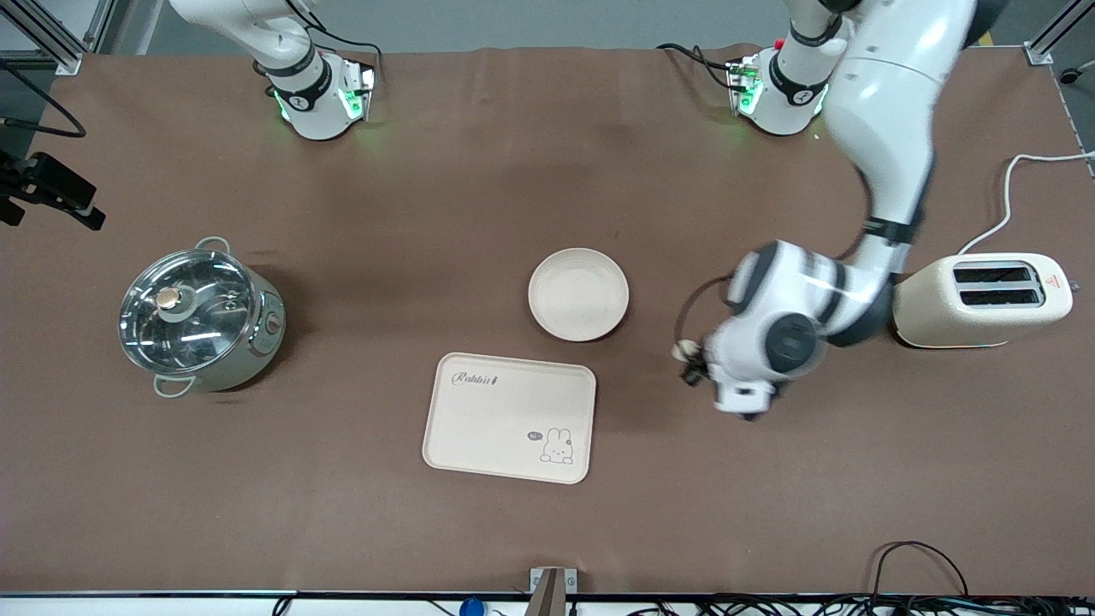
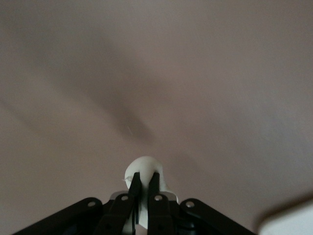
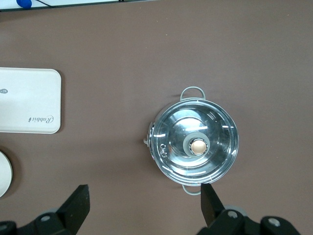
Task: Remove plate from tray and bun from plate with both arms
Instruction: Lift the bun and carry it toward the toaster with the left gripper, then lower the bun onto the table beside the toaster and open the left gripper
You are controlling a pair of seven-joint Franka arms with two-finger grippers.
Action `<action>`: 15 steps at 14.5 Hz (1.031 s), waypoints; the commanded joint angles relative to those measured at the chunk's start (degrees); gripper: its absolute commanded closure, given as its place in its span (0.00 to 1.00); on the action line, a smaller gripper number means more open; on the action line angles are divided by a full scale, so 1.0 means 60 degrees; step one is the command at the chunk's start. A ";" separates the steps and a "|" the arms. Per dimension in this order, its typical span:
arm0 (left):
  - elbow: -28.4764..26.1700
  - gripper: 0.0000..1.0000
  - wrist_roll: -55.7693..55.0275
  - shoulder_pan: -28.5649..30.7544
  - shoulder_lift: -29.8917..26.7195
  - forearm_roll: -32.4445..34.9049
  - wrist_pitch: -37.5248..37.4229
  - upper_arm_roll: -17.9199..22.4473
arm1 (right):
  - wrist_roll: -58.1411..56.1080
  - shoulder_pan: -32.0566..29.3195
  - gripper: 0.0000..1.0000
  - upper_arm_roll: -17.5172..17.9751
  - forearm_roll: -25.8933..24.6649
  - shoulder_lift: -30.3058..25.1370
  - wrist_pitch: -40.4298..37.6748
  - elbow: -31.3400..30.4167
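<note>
The round cream plate (image 1: 578, 293) lies empty on the brown table, just farther from the front camera than the rabbit tray; its edge also shows in the right wrist view (image 3: 4, 174). My left gripper (image 1: 691, 364) is shut on the small white bun (image 1: 683, 349), over bare table between the plate and the toaster. In the left wrist view the bun (image 2: 143, 165) sticks out between the nearly closed fingertips of the left gripper (image 2: 146, 177). My right gripper (image 3: 144, 193) is open and empty, high above the table beside the pot. It is at the left edge of the front view.
A cream rectangular tray (image 1: 510, 429) with a rabbit drawing lies nearer the front camera than the plate; it also shows in the right wrist view (image 3: 29, 100). A steel pot with a glass lid (image 1: 198, 316) stands toward the right arm's end. A cream toaster (image 1: 984, 301) stands toward the left arm's end.
</note>
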 commanded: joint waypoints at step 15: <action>0.0480 0.00 0.3103 0.1217 0.0347 0.1661 0.0043 -0.0081 | 0.0063 -0.0064 0.00 0.0046 -0.0149 0.0068 -0.0119 0.0291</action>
